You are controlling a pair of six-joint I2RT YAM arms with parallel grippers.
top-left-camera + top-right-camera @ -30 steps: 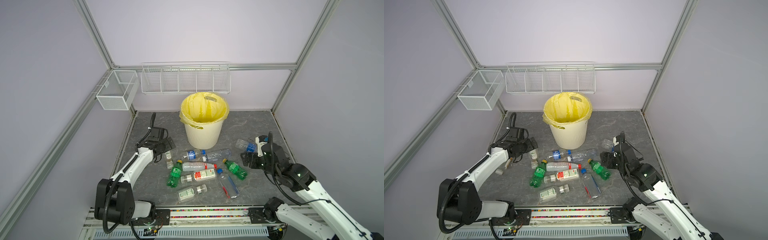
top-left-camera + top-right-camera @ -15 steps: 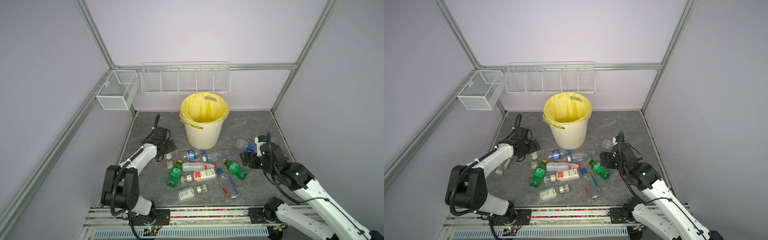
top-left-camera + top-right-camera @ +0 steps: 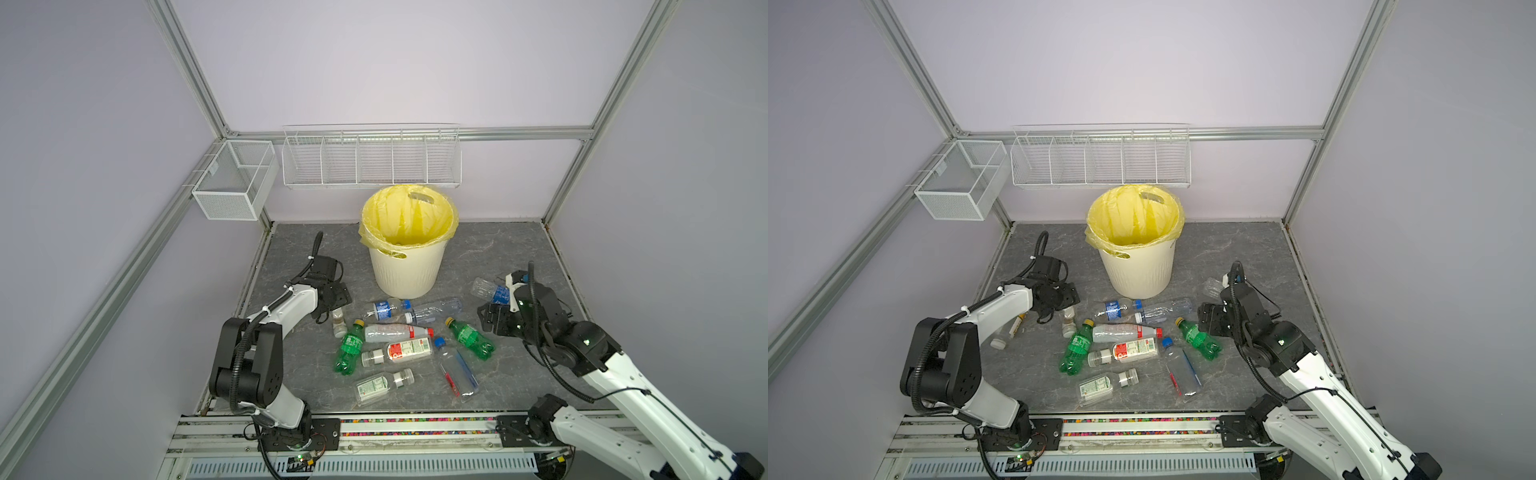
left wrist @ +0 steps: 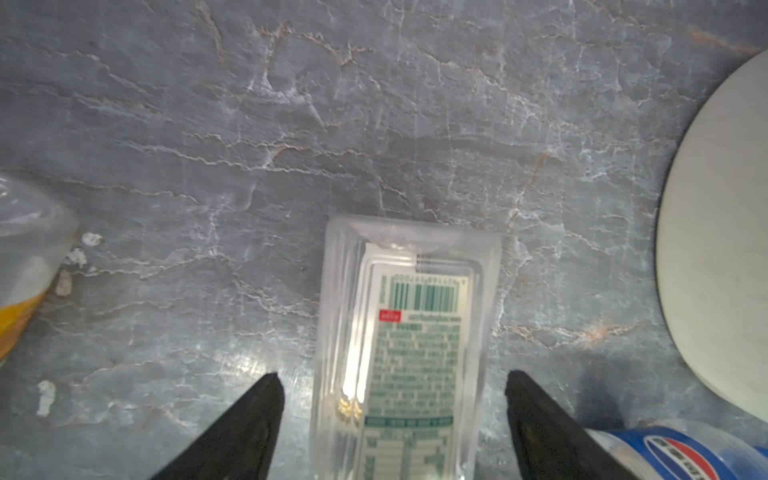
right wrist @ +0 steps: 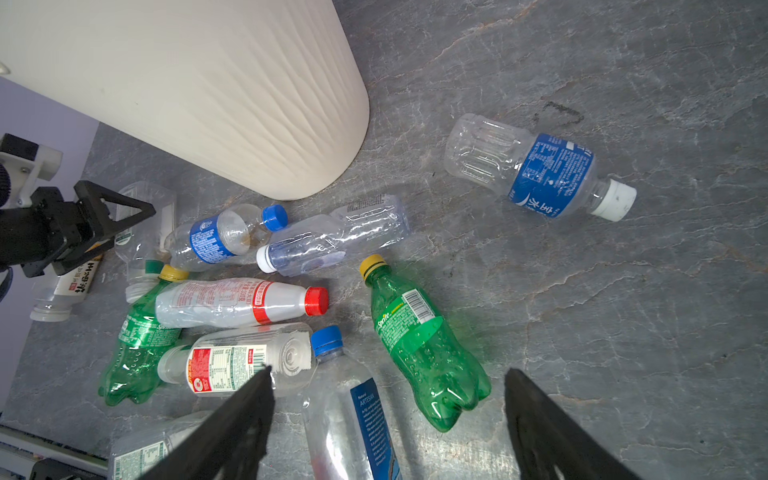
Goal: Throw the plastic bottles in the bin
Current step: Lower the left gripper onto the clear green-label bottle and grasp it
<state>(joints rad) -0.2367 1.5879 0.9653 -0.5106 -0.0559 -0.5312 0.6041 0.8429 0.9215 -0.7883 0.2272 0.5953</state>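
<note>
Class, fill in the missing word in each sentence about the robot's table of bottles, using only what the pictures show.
1. The bin is lined with a ______ plastic bag.
2. The Sprite bottle with the yellow cap is made of ______ plastic.
3. The bottle with the red band has a ______ cap.
4. The clear bottle with the green-printed label lies ______ the open jaws of the left gripper.

Missing words: yellow; green; red; between.
</note>
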